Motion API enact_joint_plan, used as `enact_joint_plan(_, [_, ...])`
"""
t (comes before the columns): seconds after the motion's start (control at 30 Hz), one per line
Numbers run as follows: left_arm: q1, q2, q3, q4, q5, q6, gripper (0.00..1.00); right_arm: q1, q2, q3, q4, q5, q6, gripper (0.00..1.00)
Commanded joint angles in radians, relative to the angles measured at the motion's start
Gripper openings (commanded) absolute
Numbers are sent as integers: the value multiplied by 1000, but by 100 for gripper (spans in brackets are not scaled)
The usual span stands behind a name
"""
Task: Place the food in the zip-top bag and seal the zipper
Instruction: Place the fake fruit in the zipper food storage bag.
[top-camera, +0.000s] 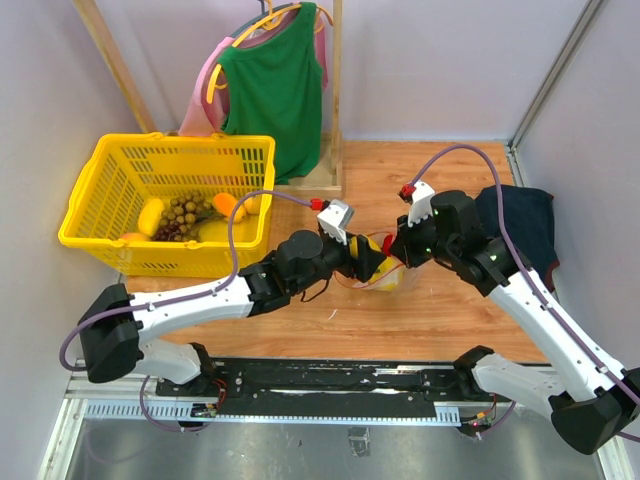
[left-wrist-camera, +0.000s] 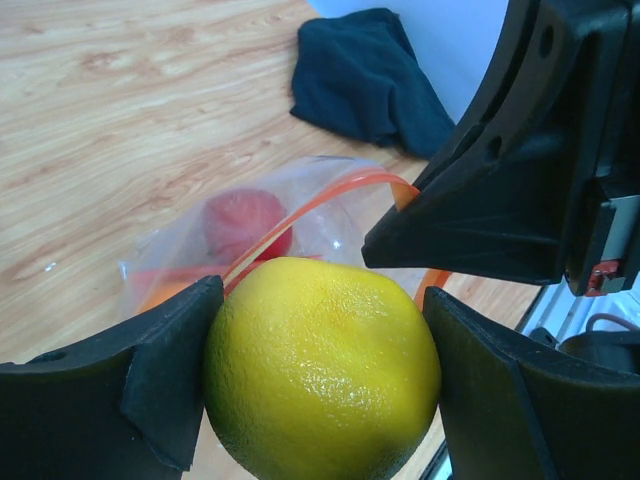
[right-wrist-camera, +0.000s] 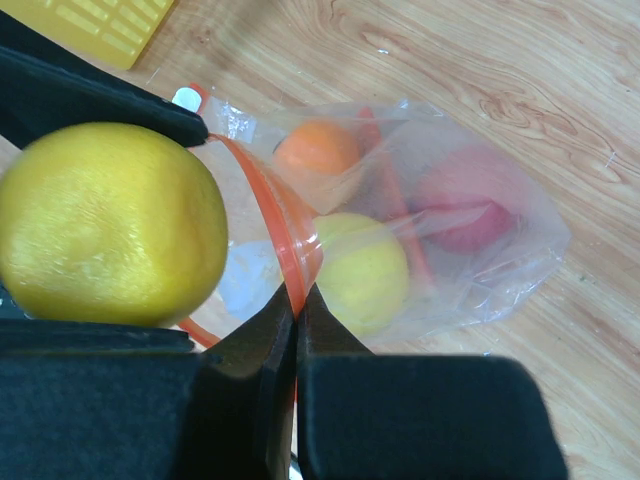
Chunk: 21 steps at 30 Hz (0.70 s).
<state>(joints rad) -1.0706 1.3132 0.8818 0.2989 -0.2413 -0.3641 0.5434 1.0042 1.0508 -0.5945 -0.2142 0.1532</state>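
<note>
My left gripper (left-wrist-camera: 320, 375) is shut on a glossy yellow lemon (left-wrist-camera: 322, 370) and holds it just above the open mouth of the clear zip-top bag (left-wrist-camera: 300, 225). The lemon also shows in the right wrist view (right-wrist-camera: 110, 225). My right gripper (right-wrist-camera: 297, 300) is shut on the red-orange zipper (right-wrist-camera: 270, 215) and holds the mouth up. Inside the bag (right-wrist-camera: 470, 270) lie an orange piece (right-wrist-camera: 315, 150), a yellow piece (right-wrist-camera: 365, 270) and a red piece (right-wrist-camera: 460, 200). In the top view both grippers meet over the bag (top-camera: 385, 272) at the table's middle.
A yellow basket (top-camera: 170, 200) with grapes (top-camera: 185, 213) and several more toy fruits stands at the back left. A dark navy cloth (top-camera: 520, 220) lies at the right. A wooden rack with a green top (top-camera: 275, 85) stands behind.
</note>
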Motion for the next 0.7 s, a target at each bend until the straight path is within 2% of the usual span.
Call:
enact_joint_plan(0.0, [-10,43,3,48,60,-6,36,-13,-21,-6,37,-29,20,1])
enact_joint_plan(0.47, [-11,164,70,-29,-123,-41,34,-13,-10,-8,28,-69,9,1])
enact_joint_plan(0.67, [-10,189,82,-15,-183,-61,38,-11,-6,-15,35,-87,14,1])
